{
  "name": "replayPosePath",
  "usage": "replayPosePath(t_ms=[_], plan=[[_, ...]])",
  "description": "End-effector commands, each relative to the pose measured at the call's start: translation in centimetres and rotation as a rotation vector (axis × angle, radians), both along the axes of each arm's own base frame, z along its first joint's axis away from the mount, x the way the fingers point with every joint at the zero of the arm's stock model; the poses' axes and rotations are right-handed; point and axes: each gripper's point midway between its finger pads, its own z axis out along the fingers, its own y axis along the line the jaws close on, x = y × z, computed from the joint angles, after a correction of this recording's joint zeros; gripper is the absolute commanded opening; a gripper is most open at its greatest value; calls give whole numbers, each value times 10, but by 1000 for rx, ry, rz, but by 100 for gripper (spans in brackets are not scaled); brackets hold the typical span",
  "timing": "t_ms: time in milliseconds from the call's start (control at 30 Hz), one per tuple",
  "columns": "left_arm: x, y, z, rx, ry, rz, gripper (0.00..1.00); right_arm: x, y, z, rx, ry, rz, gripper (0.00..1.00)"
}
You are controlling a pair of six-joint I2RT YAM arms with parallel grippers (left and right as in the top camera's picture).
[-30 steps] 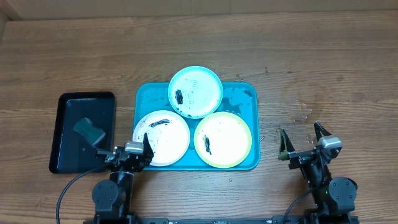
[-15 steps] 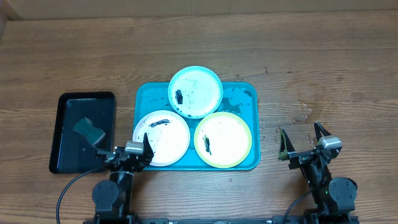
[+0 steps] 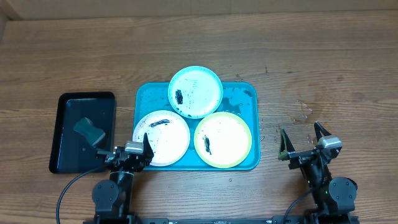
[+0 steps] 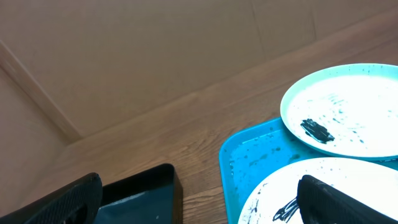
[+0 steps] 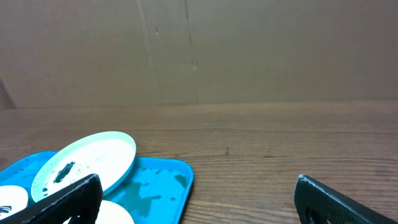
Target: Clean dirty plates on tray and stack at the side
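Note:
A turquoise tray (image 3: 244, 99) lies mid-table with three dirty plates on it: a light blue plate (image 3: 196, 91) at the back, a white plate (image 3: 163, 137) front left, a yellow-green rimmed plate (image 3: 224, 139) front right. All carry black smears. My left gripper (image 3: 122, 150) is open and empty at the front edge, just left of the tray's front left corner. My right gripper (image 3: 302, 139) is open and empty to the right of the tray. The left wrist view shows the blue plate (image 4: 348, 109), the white plate (image 4: 280, 199) and the tray (image 4: 242, 158). The right wrist view shows the blue plate (image 5: 87, 160) and the tray (image 5: 158, 180).
A black tray (image 3: 69, 134) stands left of the turquoise tray and holds a dark sponge (image 3: 89, 129); its corner shows in the left wrist view (image 4: 143, 190). Water droplets (image 3: 303, 111) speckle the wood right of the tray.

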Motion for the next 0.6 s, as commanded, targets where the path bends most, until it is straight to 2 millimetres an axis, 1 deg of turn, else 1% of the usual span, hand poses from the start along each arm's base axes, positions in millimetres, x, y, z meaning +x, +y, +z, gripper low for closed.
replayPosePath(t_ms=[0, 33, 67, 100, 133, 200, 233, 267, 300, 333, 400, 433, 467, 500, 533, 567], plan=[[0, 1, 0, 14, -6, 0, 100, 0, -2, -2, 0, -4, -12, 100], [0, 0, 2, 13, -10, -5, 100, 0, -2, -2, 0, -4, -12, 100], [0, -5, 11, 12, -48, -32, 100, 0, -2, -2, 0, -4, -12, 100], [-1, -20, 23, -7, -97, -117, 100, 0, -2, -2, 0, -4, -12, 100], [-3, -35, 29, -24, -121, -204, 100, 0, -2, -2, 0, -4, -12, 100], [-17, -75, 38, -36, -154, -453, 100, 0, 2, 3, 7, -20, 11, 100], [-29, -95, 40, -27, -163, -588, 100, -3, 11, 4, 24, -23, 63, 100], [-40, -109, 43, -6, -185, -691, 100, -6, 20, 5, 43, -21, 118, 100], [-47, -116, 47, 18, -209, -744, 100, -9, 28, 8, 58, -29, 168, 100], [-51, -120, 54, 48, -250, -776, 100, -11, 32, 16, 56, -60, 198, 100], [-57, -120, 79, 105, -376, -772, 100, -17, 40, 35, 51, -144, 250, 100], [-59, -116, 93, 130, -445, -742, 100, -19, 42, 45, 48, -186, 263, 100], [-60, -108, 114, 154, -539, -670, 100, -22, 41, 59, 44, -249, 263, 100], [-60, -99, 128, 159, -593, -605, 100, -24, 40, 69, 41, -292, 256, 100], [-60, -89, 143, 155, -638, -531, 100, -28, 37, 83, 41, -354, 241, 100], [-59, -79, 153, 145, -659, -469, 100, -31, 35, 94, 42, -403, 228, 100]])
